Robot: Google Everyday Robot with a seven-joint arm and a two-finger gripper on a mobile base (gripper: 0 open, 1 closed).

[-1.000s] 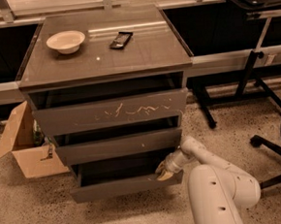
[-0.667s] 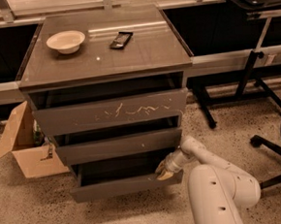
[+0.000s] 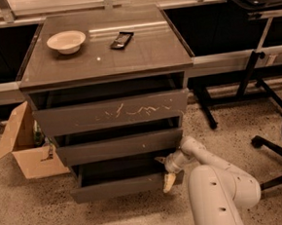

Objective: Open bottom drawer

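The gripper point(image 3: 164, 172) is found low at the near right corner of the cabinet point(image 3: 127, 57), at the right end of the bottom drawer point(image 3: 117, 188). It is fully open, not clamped on the front. The drawer is seen lowest of three, partly drawn out, with its interior exposed. Its front runs left to right, and nearly all of it lies left of the gripper. Only backing the gripper away is judged necessary.
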